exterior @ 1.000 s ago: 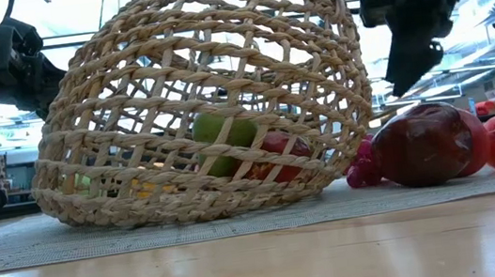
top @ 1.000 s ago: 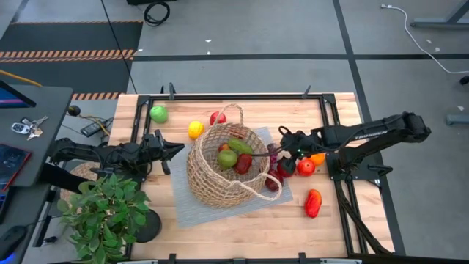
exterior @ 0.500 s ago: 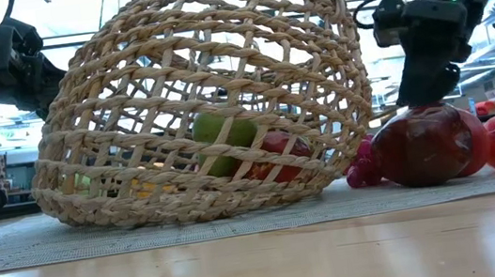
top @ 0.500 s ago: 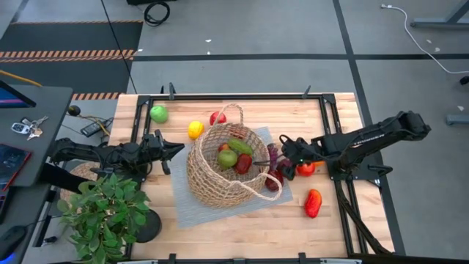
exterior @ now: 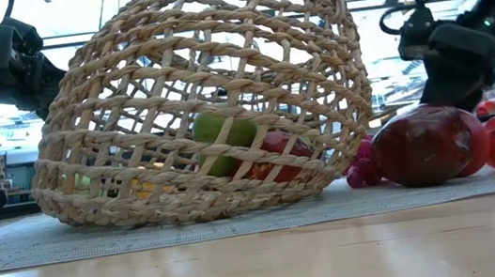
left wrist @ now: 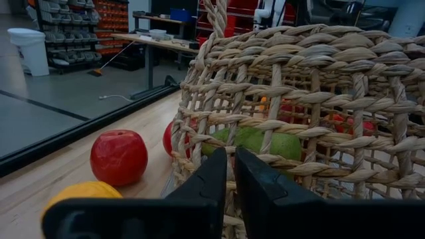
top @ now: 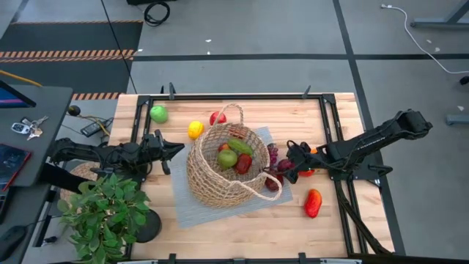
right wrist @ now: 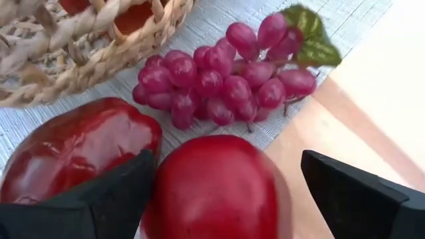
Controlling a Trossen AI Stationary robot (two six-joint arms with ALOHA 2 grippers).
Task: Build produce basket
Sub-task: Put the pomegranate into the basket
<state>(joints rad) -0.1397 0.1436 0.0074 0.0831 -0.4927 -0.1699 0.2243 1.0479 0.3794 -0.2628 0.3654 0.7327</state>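
The basket point(top: 226, 167) sits on the grey mat point(top: 192, 207) mid-worktop, holding only a few pieces (a green pear, a green apple, something red). Most produce is still outside: a green apple point(top: 158, 113), lemon point(top: 195, 129) and red apple point(top: 217, 118) toward the far edge, a red pepper point(top: 313, 202) near the right edge. The right gripper point(right wrist: 219, 192) straddles a red apple point(right wrist: 216, 189) beside the grapes point(right wrist: 229, 83), jaws spread; the left gripper point(left wrist: 232, 174) waits by the basket's left, jaws pressed together.

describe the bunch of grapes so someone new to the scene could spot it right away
Start at the round woven tan wicker basket lying on the grey mat in the middle of the table. Just off its right side, on the mat's edge, lies the bunch of purple-red toy grapes. Unlike the smooth dark red pepper and red apple beside it, it is a cluster of small beads with a green leaf.
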